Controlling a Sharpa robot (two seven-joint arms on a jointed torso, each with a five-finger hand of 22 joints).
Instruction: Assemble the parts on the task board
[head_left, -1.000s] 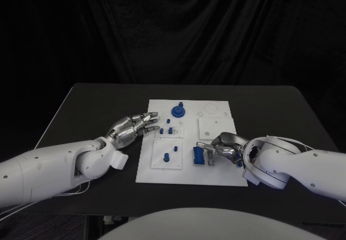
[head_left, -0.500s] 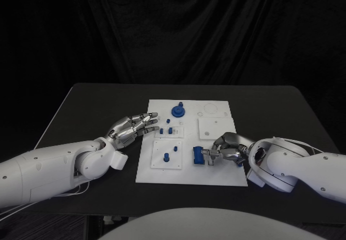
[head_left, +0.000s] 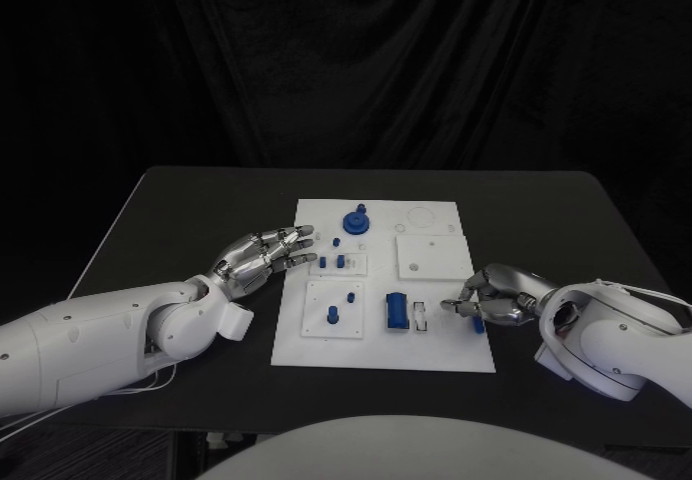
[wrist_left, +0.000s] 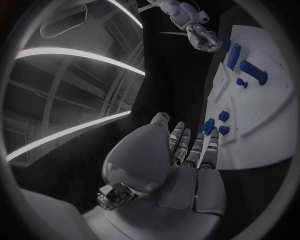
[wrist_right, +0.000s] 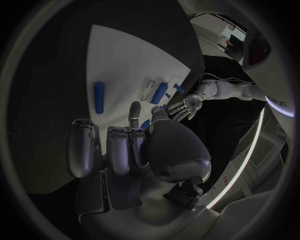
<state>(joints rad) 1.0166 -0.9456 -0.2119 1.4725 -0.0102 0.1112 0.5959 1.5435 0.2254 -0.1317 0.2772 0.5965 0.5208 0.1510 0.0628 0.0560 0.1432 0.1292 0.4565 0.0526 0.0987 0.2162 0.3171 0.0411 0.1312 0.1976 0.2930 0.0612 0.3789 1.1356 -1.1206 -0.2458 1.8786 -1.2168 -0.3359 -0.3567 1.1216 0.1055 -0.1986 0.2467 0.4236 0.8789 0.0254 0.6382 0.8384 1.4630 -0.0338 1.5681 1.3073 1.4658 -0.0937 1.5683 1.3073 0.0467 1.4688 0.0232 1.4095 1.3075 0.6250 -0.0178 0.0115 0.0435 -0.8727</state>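
Nearby, a black table (head_left: 188, 205) (bare-edged) bears the task board (head_left: 440, 355).

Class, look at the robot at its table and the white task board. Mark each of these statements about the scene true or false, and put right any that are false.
1. The left hand holds a blue part. False: it holds nothing, its fingers apart beside the task board.
2. The right hand is at the board's right edge. True.
3. The long blue block lies on the board. True.
4. The board lies on a white table. False: the table is black.
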